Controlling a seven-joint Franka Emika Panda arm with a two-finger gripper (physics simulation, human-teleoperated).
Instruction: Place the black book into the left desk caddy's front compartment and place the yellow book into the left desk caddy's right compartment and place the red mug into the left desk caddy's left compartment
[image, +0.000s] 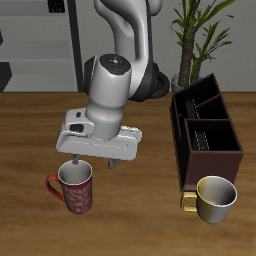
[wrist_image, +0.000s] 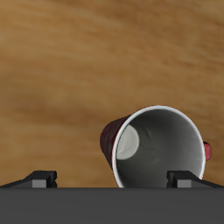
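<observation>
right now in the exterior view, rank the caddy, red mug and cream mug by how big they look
1. Caddy, clearly largest.
2 and 3. Red mug and cream mug look about alike; both stand near the table's front edge, so I won't rank them.

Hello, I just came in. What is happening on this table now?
The robot arm holds its end effector open just above the red mug, which stands upright on the table; nothing is gripped yet. In the wrist view the mug's rim sits between the two fingertips. The left desk caddy stands farther along the table, with a book already in one of its cells. A cream-yellow mug stands in front of the caddy.
</observation>
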